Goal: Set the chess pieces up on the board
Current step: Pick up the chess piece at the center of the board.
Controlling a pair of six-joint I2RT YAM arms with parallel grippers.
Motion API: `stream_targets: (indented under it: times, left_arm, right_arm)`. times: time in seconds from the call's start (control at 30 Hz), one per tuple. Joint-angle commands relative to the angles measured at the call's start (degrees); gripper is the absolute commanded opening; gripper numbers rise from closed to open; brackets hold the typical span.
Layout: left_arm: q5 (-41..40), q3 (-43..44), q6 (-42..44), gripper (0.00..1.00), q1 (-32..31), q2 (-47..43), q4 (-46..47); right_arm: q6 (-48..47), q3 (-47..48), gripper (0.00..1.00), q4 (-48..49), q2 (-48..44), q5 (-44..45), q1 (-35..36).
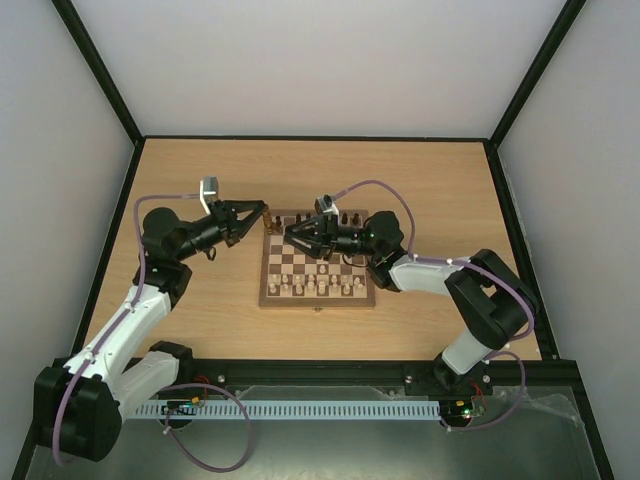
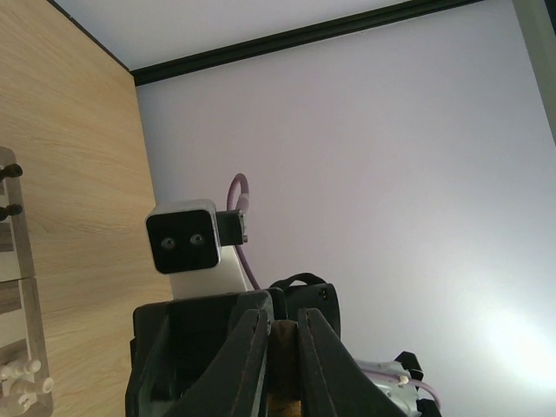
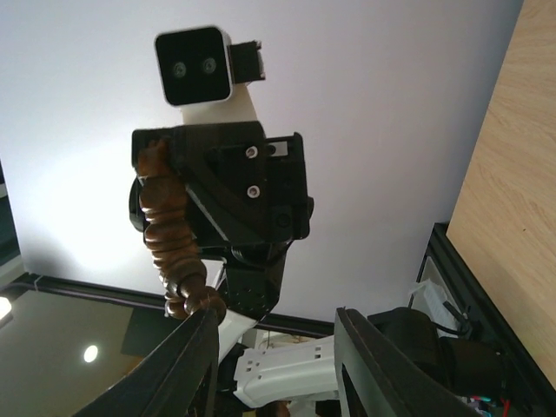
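Top view.
- Counter [image 1: 200,320]: pale wood, walled on three sides.
- Board [image 1: 318,297]: lies about mid-counter, square to the edges.
- Pale pieces [image 1: 320,288]: lined up along the board's near side.
- Dark pieces [image 1: 347,216]: a few stand on the far row, towards its right end. One more shows at the board's far-left corner, just off the left fingertips.
- Left gripper [image 1: 258,212]: reaches in from the left edge and ends at the board's far-left corner. Its jaw state is too small to tell here.
- Right gripper [image 1: 290,232]: reaches across the board's far-left part and points at the left gripper. The two tips are close together.

Left wrist view.
- Left gripper [image 2: 284,320]: jaws nearly together, pinching a sliver of brown wood, the dark piece [image 2: 282,343].
- Right wrist camera [image 2: 182,239]: faces this one, just beyond the fingertips.
- Board [image 2: 24,243]: an edge shows at the left of the view, with two dark pieces [image 2: 9,171] and some pale pieces [image 2: 22,375] on it.

Right wrist view.
- Right gripper [image 3: 276,320]: jaws wide apart, clamping nothing.
- Dark piece [image 3: 169,234]: a tall turned chessman, tilted, with its base against the tip of one finger [image 3: 187,365]. Its head overlaps the left gripper's black body. Who bears it cannot be told from here.
- Left wrist camera [image 3: 193,65]: looks straight back.
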Motion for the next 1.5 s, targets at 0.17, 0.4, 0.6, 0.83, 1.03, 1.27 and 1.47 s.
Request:
stream_targets:
  times: [0.17,0.4,0.6,0.83,1.03,1.27,1.47]
  left_arm:
    - [0.5,-1.6,-1.2,0.04,0.4,-0.1,3.8]
    - [0.6,-2.2,-1.9,0.04,0.4,-0.1,4.8]
    - [0.6,-2.3,-2.3,0.04,0.4,0.0,5.3]
    - [0.7,-2.7,-2.3,0.04,0.4,0.2,5.4]
    - [0.7,-3.0,-2.1,0.04,0.4,0.5,5.4]
    - [0.6,-3.2,-1.8,0.04,0.4,0.9,5.5]
    - [0.5,-3.4,-1.4,0.04,0.4,1.2,5.3]
  right_arm:
    - [2.8,1.3,0.37,9.4,0.3,1.4,0.9]
    - [4.7,1.5,0.36,12.1,1.4,1.9,1.3]
    - [5.6,2.1,0.34,13.5,2.9,2.0,2.0]
    - [6.3,2.9,0.34,14.5,3.7,2.2,2.4]
    - [6.6,3.4,0.33,14.9,3.8,2.3,2.5]
    - [6.7,3.7,0.30,14.8,4.1,2.2,2.8]
    - [6.7,3.7,0.28,15.0,4.3,2.1,2.9]
